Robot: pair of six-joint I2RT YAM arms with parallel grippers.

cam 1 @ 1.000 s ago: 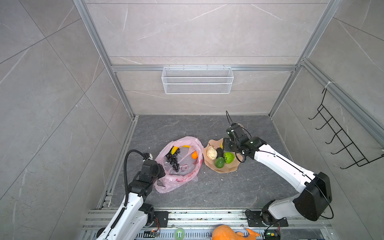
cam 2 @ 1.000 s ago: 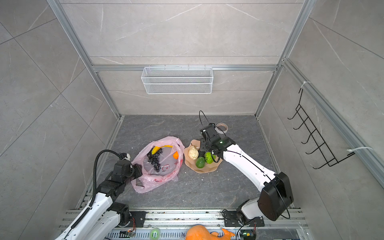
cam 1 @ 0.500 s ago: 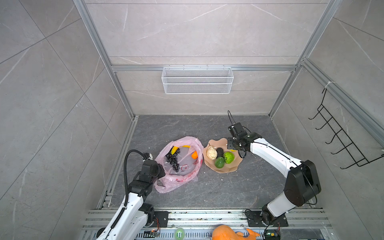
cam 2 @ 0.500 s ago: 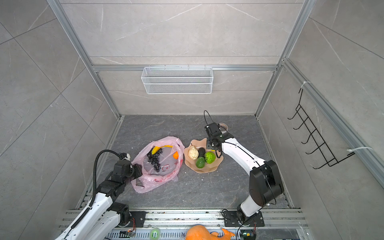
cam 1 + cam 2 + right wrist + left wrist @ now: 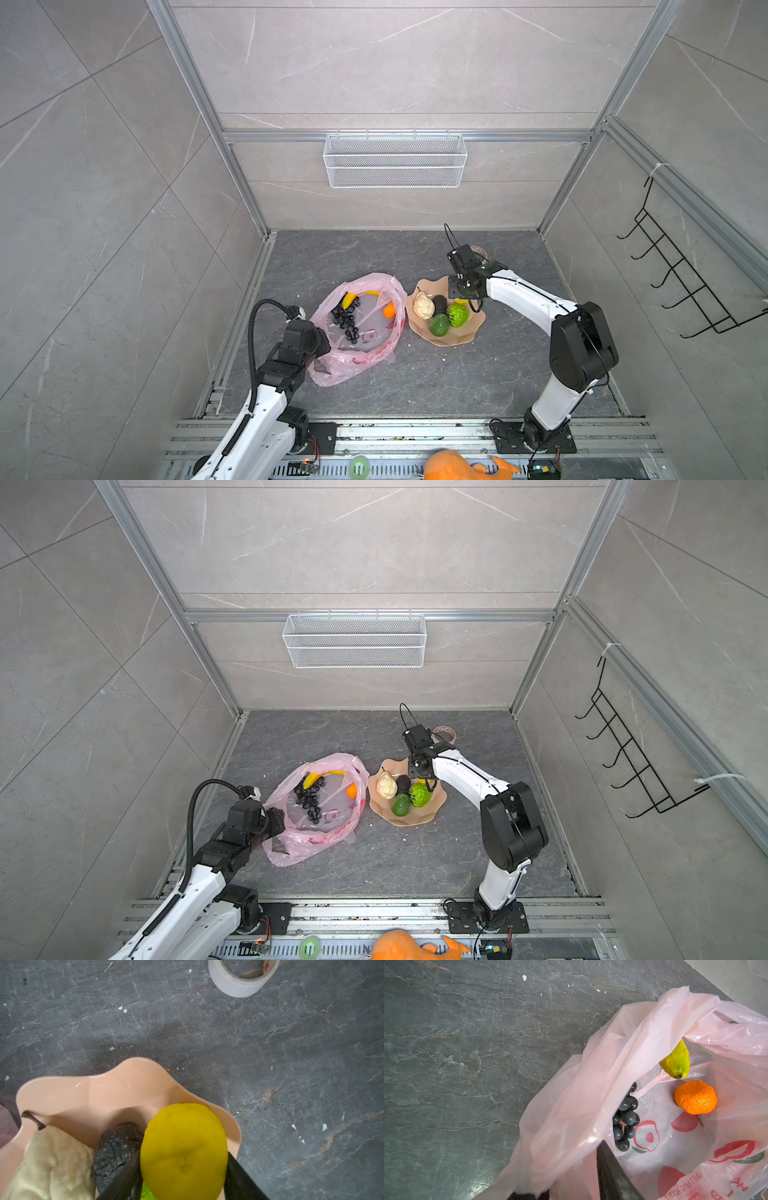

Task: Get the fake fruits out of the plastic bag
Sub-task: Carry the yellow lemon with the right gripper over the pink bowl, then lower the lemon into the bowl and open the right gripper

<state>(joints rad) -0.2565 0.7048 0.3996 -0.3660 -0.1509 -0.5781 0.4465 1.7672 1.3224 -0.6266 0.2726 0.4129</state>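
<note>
Four fruits already lie on the peach scalloped plate (image 5: 449,341) near the middle of the bench: the cream-white lumpy piece (image 5: 423,305), the dark avocado (image 5: 439,303), the green avocado (image 5: 439,325) and the lime-green fruit (image 5: 457,314). A fifth, the lemon (image 5: 185,1151), is clamped between the fingers of the right gripper (image 5: 184,1159) just above the plate's far rim, beside the dark avocado, not yet set down.

Three pieces are left in the pink plastic bag (image 5: 357,361), which lies open on the bench just left of the plate: the banana (image 5: 349,298) at its far side, the black grape bunch (image 5: 347,322) in the middle and the orange (image 5: 389,309) toward the plate. By my count the job is a little over half done.

From its base at the bench's near edge, the right arm stretches toward the far side, its wrist bent down over the plate. Reaching from the near left corner, the left arm sits low, and the left gripper (image 5: 322,345) pinches the bag's near-left rim, one finger inside the mouth, holding it open.
</note>
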